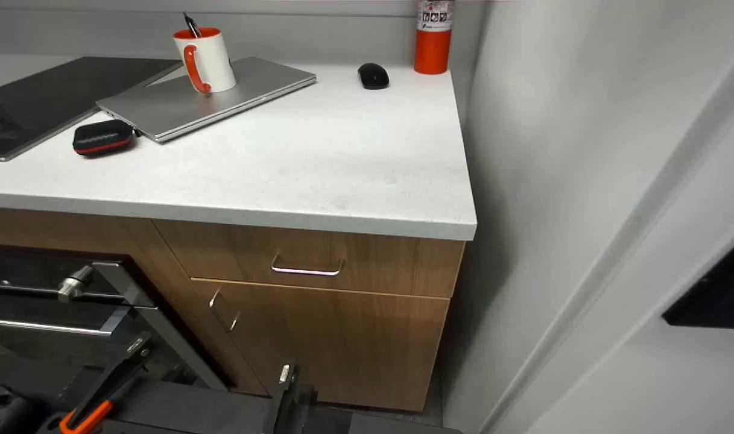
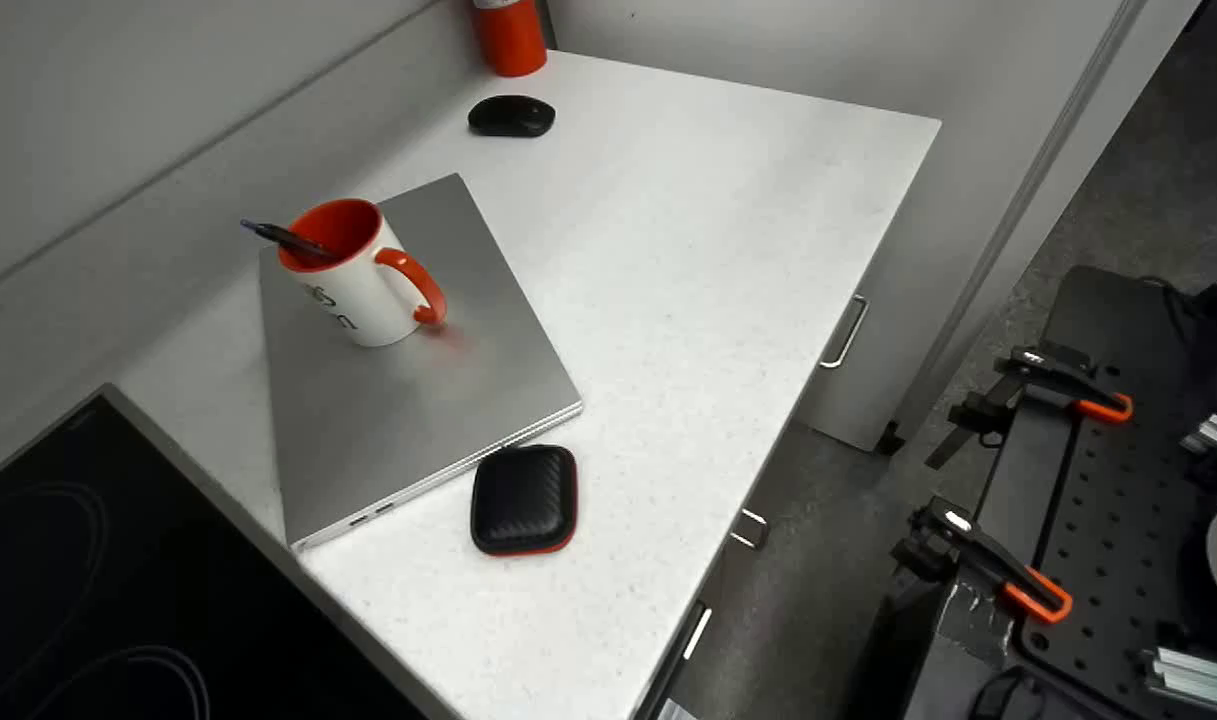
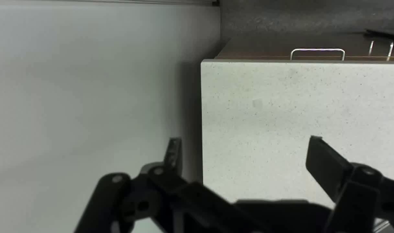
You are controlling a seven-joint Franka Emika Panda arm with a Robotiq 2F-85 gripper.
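Note:
My gripper (image 3: pixel 245 138) stands open in the wrist view, over the corner of the white countertop (image 3: pixel 264 106), with nothing between its fingers. One of its fingers (image 3: pixel 324 168) is above the counter, the other in front of the pale panel beside it. Neither exterior view shows the gripper. On the counter a silver laptop (image 2: pixel 388 430) lies closed, bearing an upright white mug (image 2: pixel 368 300) with an orange inside and handle. A dark pen (image 2: pixel 278 238) leans in the mug. A black case (image 2: pixel 524 498) with red trim lies by the laptop's edge; farther back is a black mouse (image 1: pixel 373 76).
A red cylinder (image 1: pixel 432 51) stands at the back corner. A black cooktop (image 2: pixel 68 580) adjoins the laptop's side. The pale panel (image 1: pixel 553 150) rises beside the counter's end. Below are a drawer handle (image 1: pixel 306 272) and an oven (image 1: pixel 53 307). A black clamped table (image 2: pixel 1108 520) faces the counter.

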